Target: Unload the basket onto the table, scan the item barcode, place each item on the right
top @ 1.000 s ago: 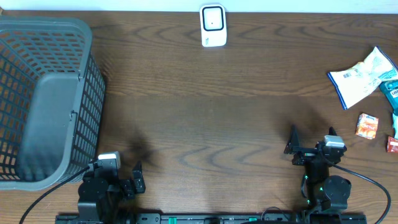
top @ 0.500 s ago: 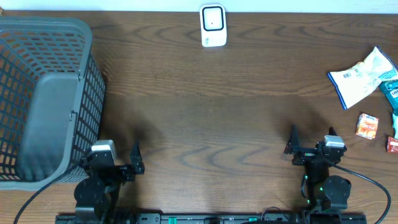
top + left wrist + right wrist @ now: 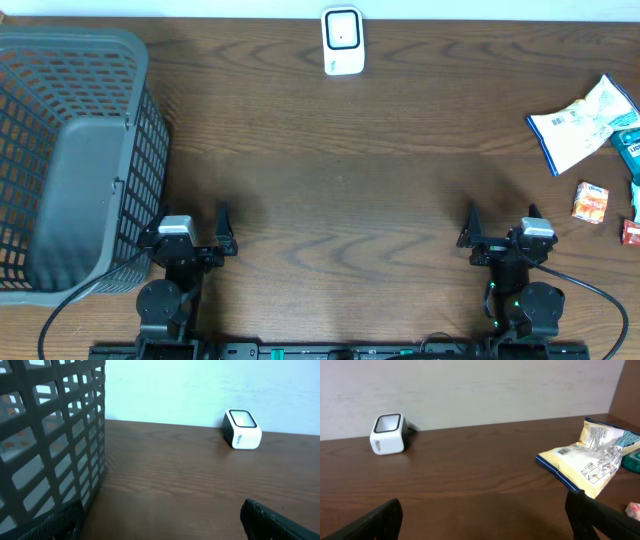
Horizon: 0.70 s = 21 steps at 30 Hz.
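Note:
The white barcode scanner [image 3: 342, 40] stands at the table's far edge, also in the left wrist view [image 3: 242, 429] and the right wrist view [image 3: 388, 434]. The items lie at the far right: a white and blue snack bag [image 3: 585, 125] [image 3: 590, 457], a teal pack [image 3: 630, 148], a small orange box [image 3: 590, 201] and a red piece [image 3: 631, 232]. My left gripper [image 3: 192, 220] [image 3: 160, 527] is open and empty near the front, beside the basket. Well short of the items, my right gripper [image 3: 500, 215] [image 3: 485, 520] is open over bare wood.
A large grey mesh basket [image 3: 150, 140] fills the left side, its wall close to my left finger [image 3: 50, 435]. A pale wall rises behind the table's far edge.
The left arm has swung round and forward, so its gripper now points straight toward the far edge beside the basket. The right arm has not moved.

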Available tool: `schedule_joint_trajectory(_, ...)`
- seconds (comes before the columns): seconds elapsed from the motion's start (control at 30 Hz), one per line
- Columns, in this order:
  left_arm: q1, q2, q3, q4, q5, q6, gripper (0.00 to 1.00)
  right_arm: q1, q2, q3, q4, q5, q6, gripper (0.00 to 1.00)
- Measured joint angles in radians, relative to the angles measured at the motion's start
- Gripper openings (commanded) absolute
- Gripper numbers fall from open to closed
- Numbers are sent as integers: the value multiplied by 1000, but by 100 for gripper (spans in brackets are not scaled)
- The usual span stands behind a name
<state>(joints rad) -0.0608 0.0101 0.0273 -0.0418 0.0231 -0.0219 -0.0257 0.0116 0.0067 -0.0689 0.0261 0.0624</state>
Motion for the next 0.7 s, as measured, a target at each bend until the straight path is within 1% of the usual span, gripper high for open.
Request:
schedule_joint_trajectory(0.2,0,0,0,0,0,22,100,0,0,0,0,0,0,99)
schedule_joint_trajectory(0.7,0,0,0,0,0,23,100,0,0,0,0,0,0,99)
